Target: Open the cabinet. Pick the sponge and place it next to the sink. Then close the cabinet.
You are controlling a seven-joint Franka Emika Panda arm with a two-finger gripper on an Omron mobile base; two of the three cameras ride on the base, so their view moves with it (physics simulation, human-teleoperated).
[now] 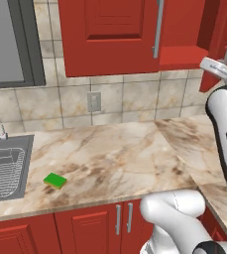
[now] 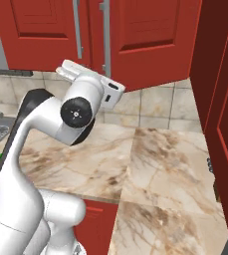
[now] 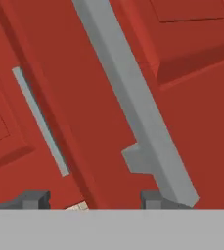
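Red glossy wall cabinet (image 3: 191, 97): silver bar handle (image 3: 133, 97) just above half-open claw (image 3: 95, 199), nothing visibly gripped. Risk: fingertips slide off handle, door stays ajar.

A kitchen: glossy red wall cabinet (image 1: 115, 34) ahead of the jaws, marble countertop (image 1: 115, 158) below them, steel sink (image 1: 6, 171), tiled backsplash (image 1: 130, 99).

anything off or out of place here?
One thing: the cabinet's right door hangs open over the counter. The sponge lies flat beside the sink, as intended. Nothing spilled or damaged. The gripper is at that door's handle.
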